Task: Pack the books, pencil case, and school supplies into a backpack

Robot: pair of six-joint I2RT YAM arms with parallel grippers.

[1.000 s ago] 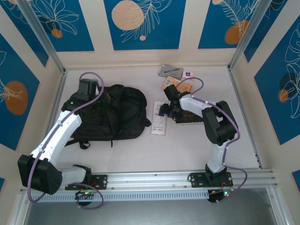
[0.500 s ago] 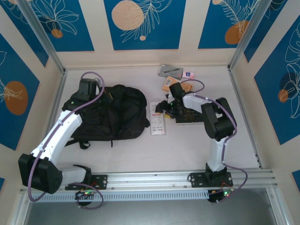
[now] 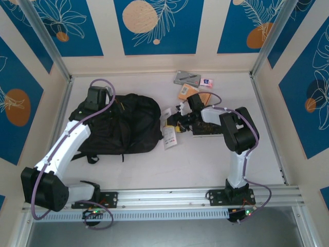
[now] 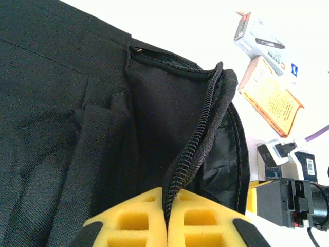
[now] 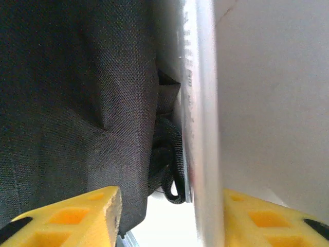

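The black backpack lies left of centre. My left gripper sits at its far left corner, shut on the zip edge and holding the opening up. The long white-and-red strip packet stands tilted by the backpack's right side. My right gripper is open around it. In the right wrist view the packet is edge-on against the right finger, with a gap to the left finger. The grey pencil case, an orange book and a black book lie at the back right.
A tiny pink, white and blue block lies beside the pencil case. Enclosure walls ring the table, and a metal rail runs along the near edge. Bare table lies in front of the backpack.
My right gripper has moved left towards the backpack, its jaws narrowing. The strip packet has been pushed left and tipped up from lying flat. The left arm has stayed put.
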